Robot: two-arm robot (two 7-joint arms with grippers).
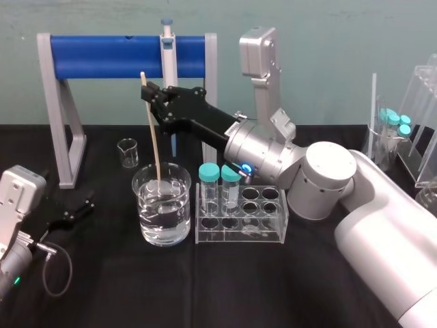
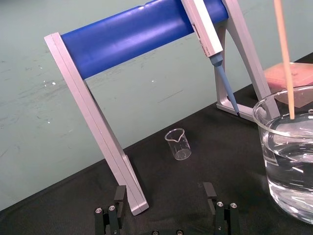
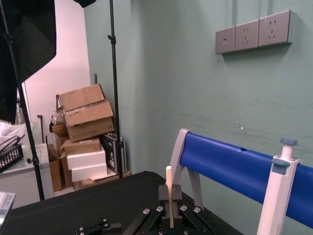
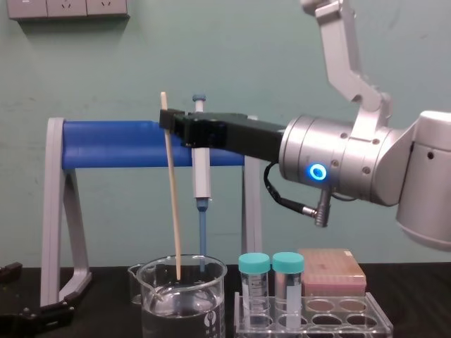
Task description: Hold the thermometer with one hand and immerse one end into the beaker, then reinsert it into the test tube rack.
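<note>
Immersion step: the right pincer (image 1: 147, 93) clamps the thermometer (image 1: 156, 143), its lower end down in the beaker (image 1: 145, 205). Next it must dip into the water, then slot into the rack (image 1: 205, 236). The left pincer (image 1: 76, 208) idles wide.

— Right gripper (image 1: 145, 91)?
— Held high, stretched forward and across to the left, wrist level, clamped on the thermometer (image 1: 152, 137).
— Left gripper (image 1: 80, 203)?
— Parked low at the left, with fingers (image 2: 120, 193) wide apart.
</note>
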